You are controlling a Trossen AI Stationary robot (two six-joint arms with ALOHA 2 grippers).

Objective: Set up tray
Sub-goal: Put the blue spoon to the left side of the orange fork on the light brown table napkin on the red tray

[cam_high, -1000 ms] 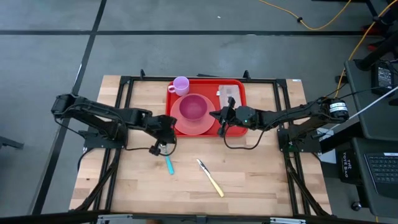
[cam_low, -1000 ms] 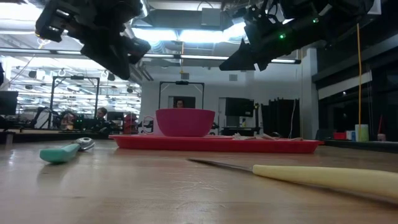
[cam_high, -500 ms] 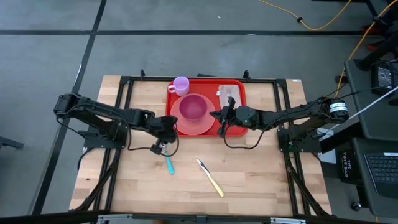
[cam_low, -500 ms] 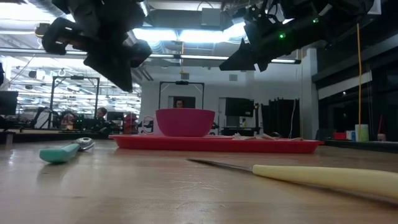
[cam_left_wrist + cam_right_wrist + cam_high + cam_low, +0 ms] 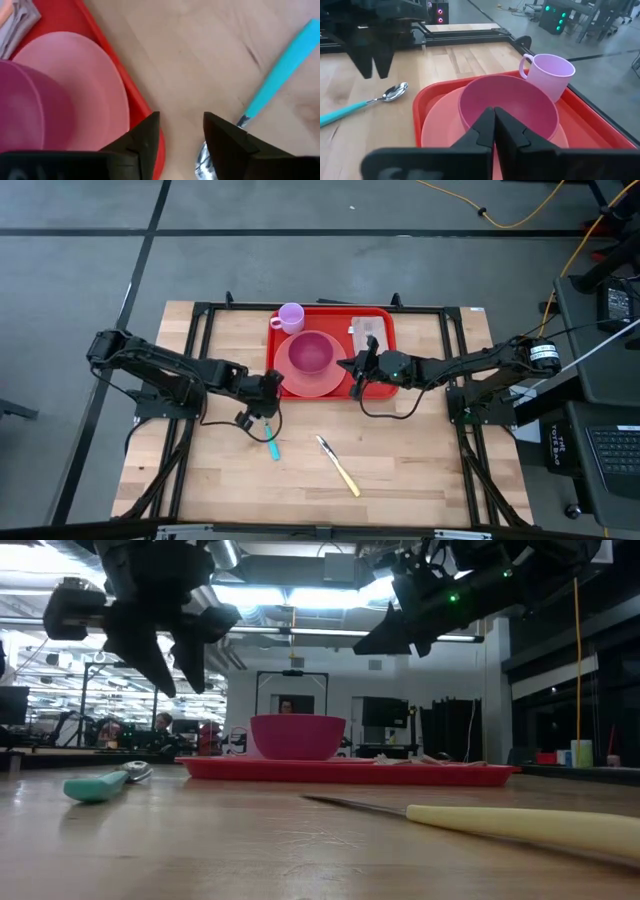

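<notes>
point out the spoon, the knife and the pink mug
spoon (image 5: 273, 445), high view, on its teal handle
knife (image 5: 343, 474), high view, on its pale yellow handle
pink mug (image 5: 548, 75), right wrist view, on its outer wall

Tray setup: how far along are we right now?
Done: the tray already carries plate, bowl and mug. In hand: nothing; the left pincer hangs open above the spoon, the right pincer shut over the tray. Left: spoon and knife lie on the table.
</notes>
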